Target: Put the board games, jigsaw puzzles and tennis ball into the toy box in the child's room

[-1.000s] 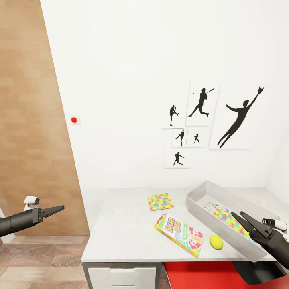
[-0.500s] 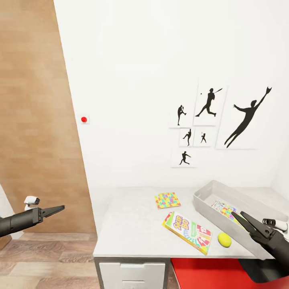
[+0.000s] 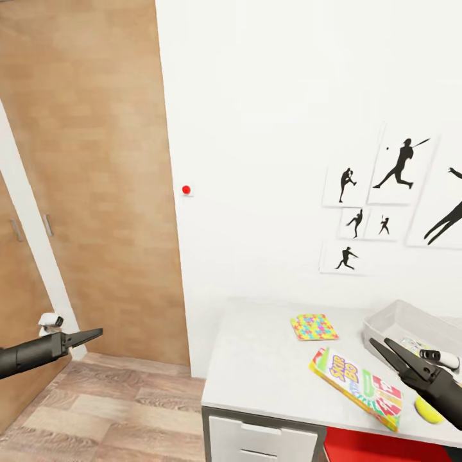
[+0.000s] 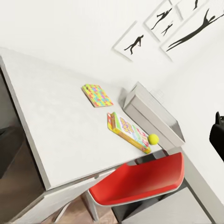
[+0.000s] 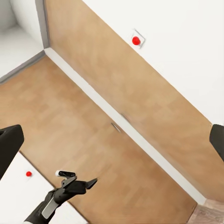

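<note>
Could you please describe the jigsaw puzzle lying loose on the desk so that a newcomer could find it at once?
Start at the pale desk under the black athlete pictures. Near its back edge, left of the grey tray, lies the jigsaw puzzle, flat on the top. It is a small square covered in bright interlocking pieces, unlike the longer lettered game box lying nearer the front.

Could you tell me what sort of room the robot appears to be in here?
Probably a child's bedroom or playroom: athlete silhouette pictures hang on the white wall, and a pale table holds a jigsaw puzzle, a board game and a tennis ball beside a grey toy box.
</note>
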{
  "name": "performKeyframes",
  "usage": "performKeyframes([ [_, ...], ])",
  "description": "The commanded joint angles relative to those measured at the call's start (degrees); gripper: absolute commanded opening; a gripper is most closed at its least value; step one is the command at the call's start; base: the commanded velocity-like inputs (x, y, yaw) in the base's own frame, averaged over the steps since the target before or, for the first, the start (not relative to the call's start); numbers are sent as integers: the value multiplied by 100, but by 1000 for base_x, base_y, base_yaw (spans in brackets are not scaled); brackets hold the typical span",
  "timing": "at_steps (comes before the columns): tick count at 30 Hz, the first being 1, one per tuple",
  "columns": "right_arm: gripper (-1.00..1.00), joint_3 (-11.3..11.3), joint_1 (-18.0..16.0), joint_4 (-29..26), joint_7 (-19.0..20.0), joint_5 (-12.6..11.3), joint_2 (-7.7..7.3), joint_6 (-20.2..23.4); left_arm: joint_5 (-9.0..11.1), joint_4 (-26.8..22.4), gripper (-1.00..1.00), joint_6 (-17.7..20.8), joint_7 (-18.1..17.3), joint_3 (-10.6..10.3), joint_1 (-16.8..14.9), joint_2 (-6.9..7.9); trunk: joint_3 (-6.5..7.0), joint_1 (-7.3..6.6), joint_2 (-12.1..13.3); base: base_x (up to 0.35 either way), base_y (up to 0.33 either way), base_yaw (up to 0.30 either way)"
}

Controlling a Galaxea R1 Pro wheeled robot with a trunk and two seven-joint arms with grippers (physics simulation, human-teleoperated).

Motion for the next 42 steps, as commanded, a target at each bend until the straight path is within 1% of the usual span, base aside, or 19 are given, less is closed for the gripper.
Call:
performKeyframes([
  [1,100,-7,-1,-1,3,-17,-1,33,-4,5,100,59,-23,0,-2,0,-7,4,-3,194,195,216],
  [5,100,-23,0,0,7,-18,-1,37,-5,5,100,56,-23,2,-3,0,-20,4,-3,145,119,137],
  [11,100,-46,-2,7,18,-18,-1,38,-6,5,100,53,-23,0,-5,0,-25,4,-3,59,30,23],
  [20,100,-52,-1,15,20,-18,-8,46,-10,5,100,52,-23,3,-5,0,-48,4,-3,157,-108,-173],
  [25,100,-53,-2,18,20,-18,-9,46,-9,5,100,52,-23,3,-8,0,-61,4,-3,60,-47,-170],
  [31,100,-53,0,17,20,-18,-5,42,-11,5,100,52,-23,3,-6,0,-66,4,-3,59,-12,-49],
  [42,100,-53,-1,18,19,-18,-3,39,-7,5,100,52,-23,3,-7,0,-67,4,-3,157,16,-6],
])
